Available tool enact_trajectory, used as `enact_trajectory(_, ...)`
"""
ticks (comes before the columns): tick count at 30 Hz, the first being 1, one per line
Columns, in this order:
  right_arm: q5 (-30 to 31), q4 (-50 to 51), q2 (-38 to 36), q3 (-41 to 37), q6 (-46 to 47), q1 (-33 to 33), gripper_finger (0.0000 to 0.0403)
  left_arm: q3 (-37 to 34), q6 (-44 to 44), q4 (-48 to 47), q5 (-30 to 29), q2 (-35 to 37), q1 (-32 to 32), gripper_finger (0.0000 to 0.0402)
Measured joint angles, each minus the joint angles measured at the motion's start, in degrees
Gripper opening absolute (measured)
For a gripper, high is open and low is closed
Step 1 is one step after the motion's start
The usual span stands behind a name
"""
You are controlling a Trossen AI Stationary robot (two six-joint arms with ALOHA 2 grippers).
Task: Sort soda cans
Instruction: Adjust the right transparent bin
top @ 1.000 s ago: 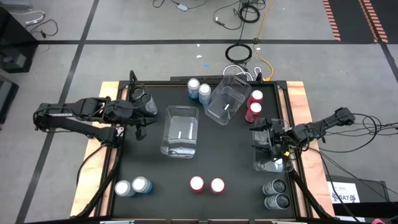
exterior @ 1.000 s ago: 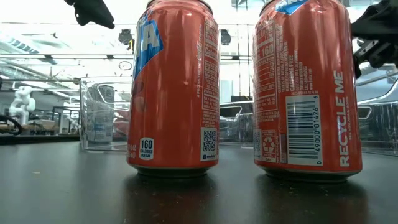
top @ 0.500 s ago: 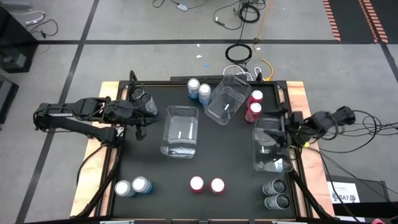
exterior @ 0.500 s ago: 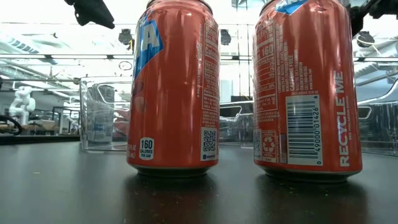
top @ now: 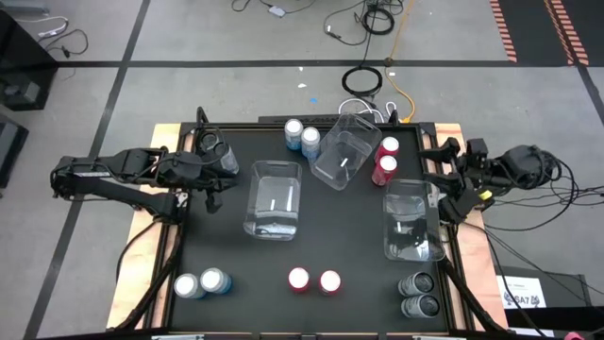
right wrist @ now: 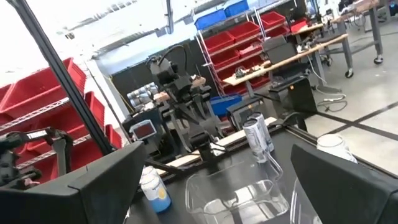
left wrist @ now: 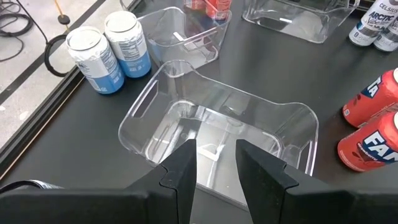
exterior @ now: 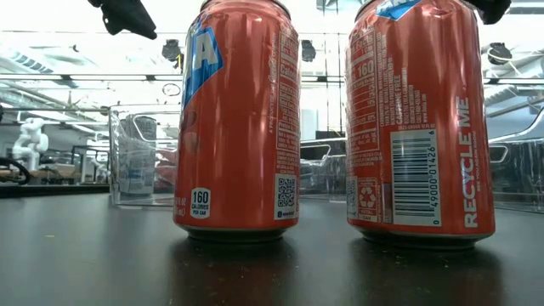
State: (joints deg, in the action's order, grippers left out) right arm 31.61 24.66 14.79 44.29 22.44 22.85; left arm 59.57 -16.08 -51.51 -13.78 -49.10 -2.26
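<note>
Soda cans stand upright in pairs on the black table: light blue at the far side [top: 300, 135] and near left [top: 200, 283], red at the near middle [top: 312, 280] and far right [top: 385, 161], dark at the near right [top: 418, 295]. Two more cans stand beside my left arm. My left gripper [left wrist: 214, 171] hangs part open and holds nothing above the left side, pointing down at the middle clear bin [left wrist: 217, 130]. My right gripper [top: 444, 181] is open wide and empty, raised at the right edge beside the right bin [top: 412, 222].
Three clear bins sit on the table: middle [top: 274, 198], right, and one askew at the far side [top: 342, 151] by the far red cans. Wooden rails [top: 455, 137] edge the table. Cables lie on the floor beyond. The low view is filled by the near red cans [exterior: 238, 127].
My right gripper has risen from above the right bin and drawn back toward the table's right edge, tipping up to level and staying open. The bin and cans have kept their places.
</note>
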Motion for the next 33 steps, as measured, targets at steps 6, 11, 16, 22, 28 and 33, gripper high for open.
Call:
enact_trajectory(6, 0.1, -0.5, 4.1, 0.0, 1.1, 0.0, 0.0396, 0.0, 0.0, 0.0, 0.0, 0.0, 0.0, 0.0123)
enact_trajectory(11, 0.1, -1.5, 8.1, 0.0, 1.0, 0.0, 0.0396, 0.0, 0.4, 0.0, 0.0, 0.0, 0.0, 0.0123)
enact_trajectory(16, 4.4, -3.3, 12.2, -0.1, 0.9, 0.0, 0.0396, 0.0, 0.4, 0.0, 0.0, 0.0, 0.0, 0.0123)
enact_trajectory(22, 12.3, -3.5, 16.2, -0.1, 0.9, 0.0, 0.0396, 0.0, 0.6, 0.0, 0.0, 0.0, 0.0, 0.0123)
enact_trajectory(28, 19.5, -3.4, 18.6, 0.0, 4.9, 0.0, 0.0396, 0.0, 3.4, 0.0, 0.0, 0.0, 0.0, 0.0123)
enact_trajectory(33, 19.5, -1.8, 20.9, 3.0, 6.9, 0.0, 0.0392, 0.0, 3.4, 0.0, 0.0, 0.0, 0.0, 0.0123)
